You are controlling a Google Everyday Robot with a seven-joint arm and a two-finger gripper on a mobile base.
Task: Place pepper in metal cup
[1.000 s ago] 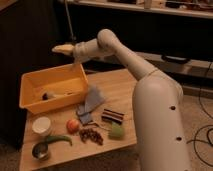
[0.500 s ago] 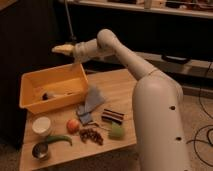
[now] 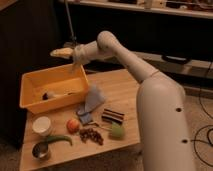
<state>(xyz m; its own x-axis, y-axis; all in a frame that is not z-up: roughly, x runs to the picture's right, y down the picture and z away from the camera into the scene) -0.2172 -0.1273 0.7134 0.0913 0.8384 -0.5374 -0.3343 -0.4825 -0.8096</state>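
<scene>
The pepper point(image 3: 60, 138) lies flat near the front left corner of the table point(image 3: 122, 85). One end reaches the rim of the metal cup point(image 3: 40, 150), and we cannot tell whether the two actually touch. The pepper is not yet in the cup. A white cup point(image 3: 41, 125) stands just behind the pair, a red-orange fruit point(image 3: 73, 125) sits just beside the pepper's far end, and a scatter of brown bits point(image 3: 91, 135) and a pale-green fruit point(image 3: 116, 131) lie further right. Behind them are a blue cloth point(image 3: 93, 101) and a yellow bin point(image 3: 35, 82).

The gripper point(image 3: 60, 52) hangs high over the bin's back edge, well apart from the pepper. We cannot tell whether it is open or closed, and we see nothing of the task in it.

We judge the risks to lie in the crowding. A descent aimed at the pepper's cup-side end could knock the metal cup over or push it toward the table edge, while one aimed at the other end could nudge the red-orange fruit. The pepper also looks longer than the cup is wide, so it may lean out or tip the cup unless it goes in point first.

Compared with half a second ago, we see a small change. The arm has shifted slightly and every item sits where it was.
</scene>
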